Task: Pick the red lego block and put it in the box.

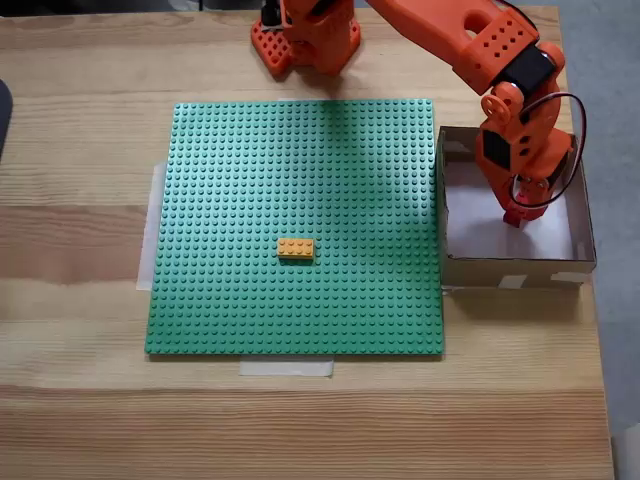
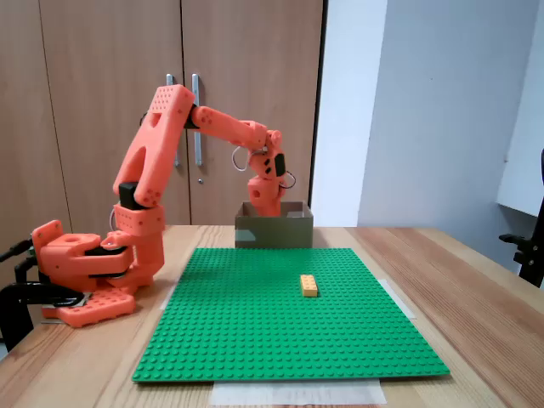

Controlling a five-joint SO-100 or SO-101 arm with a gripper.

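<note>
1. Surface point(image 1: 80, 240) of pale wood planks carries everything; in a fixed view from above its left part is bare wood, and a dark object point(image 1: 3, 115) pokes in at the left edge.
2. A green studded baseplate point(image 1: 230, 180) lies flat across the middle of the surface, held by pale tape strips point(image 1: 285, 367) at its left and near edges; in a fixed view from the side it point(image 2: 255, 340) spreads toward the camera.
3. An orange-yellow 2x4 brick point(image 1: 295, 248) sits on the baseplate, slightly below its centre in a fixed view from above and well apart from the other things; the side view shows it point(image 2: 308, 286) right of the plate's centre.
4. The orange arm's base point(image 1: 305, 35) stands at the far edge of the surface, and its links reach rightward over the baseplate's far right corner.
5. The box point(image 1: 455, 268), brown cardboard with a white floor and pale tape patches, stands just beside the baseplate's right edge, near the surface's right edge; in the side view it point(image 2: 274, 232) lies beyond the plate's far edge.
6. The gripper point(image 1: 514, 213) points down inside the box, above its white floor, with a red piece at its tip that may be the red lego block, though I cannot tell; whether the jaws are apart or closed cannot be told either. In the side view the box wall hides the tip.
</note>
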